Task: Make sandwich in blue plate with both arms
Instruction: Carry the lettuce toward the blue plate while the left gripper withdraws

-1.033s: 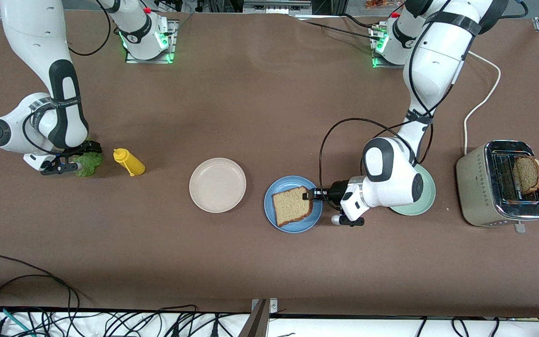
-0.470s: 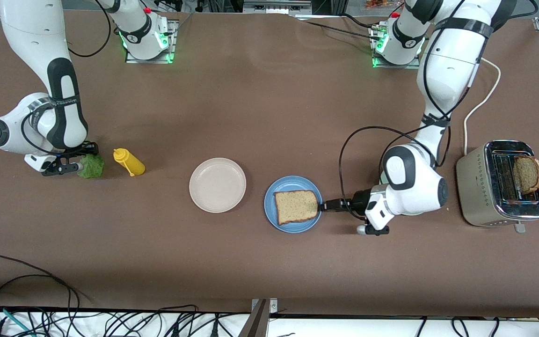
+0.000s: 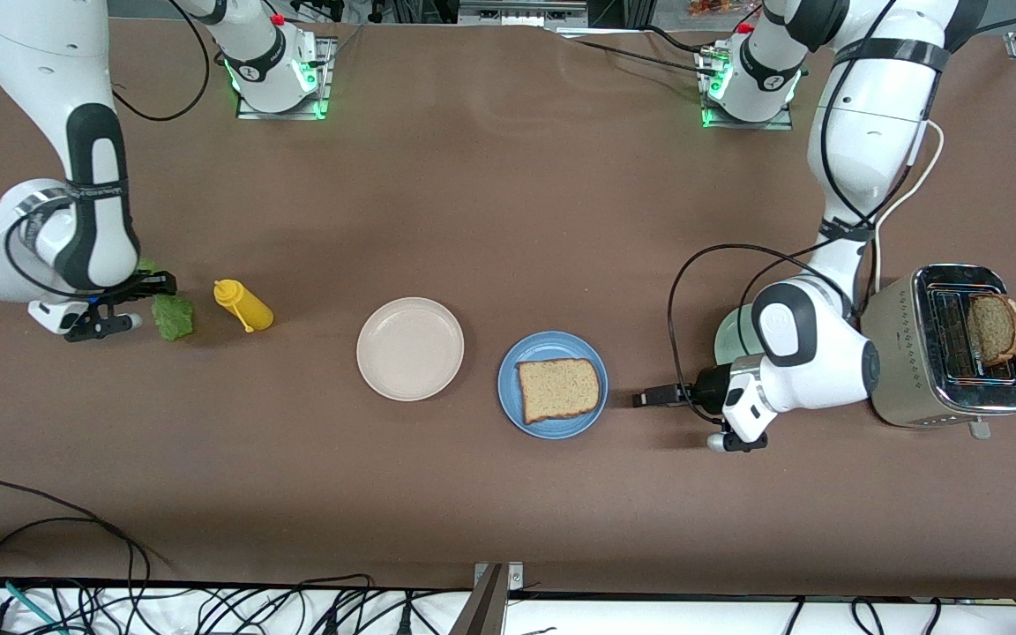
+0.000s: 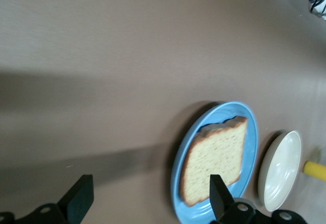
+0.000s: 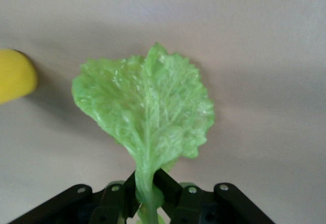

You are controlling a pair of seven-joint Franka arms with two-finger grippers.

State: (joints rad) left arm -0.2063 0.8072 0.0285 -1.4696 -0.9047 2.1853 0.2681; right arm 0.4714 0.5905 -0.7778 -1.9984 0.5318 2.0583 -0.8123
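Bread slice [image 3: 559, 389] lay flat on the blue plate [image 3: 512, 407], nearest the front camera. Left gripper [image 3: 646, 399] sat low just beside the plate toward the left arm's end, fingers [image 4: 79, 199] spread wide, empty. Beige plate [image 3: 410, 348] just beside the blue one toward the right arm's end; mint plate [image 3: 727, 337] mostly hidden under the left arm. Toaster [image 3: 945, 346] held a second slice [image 3: 995, 328]. Right gripper [image 3: 155, 287] was clamped on the lettuce leaf [image 5: 147, 114] stem, beside the yellow bottle [image 3: 242, 305].
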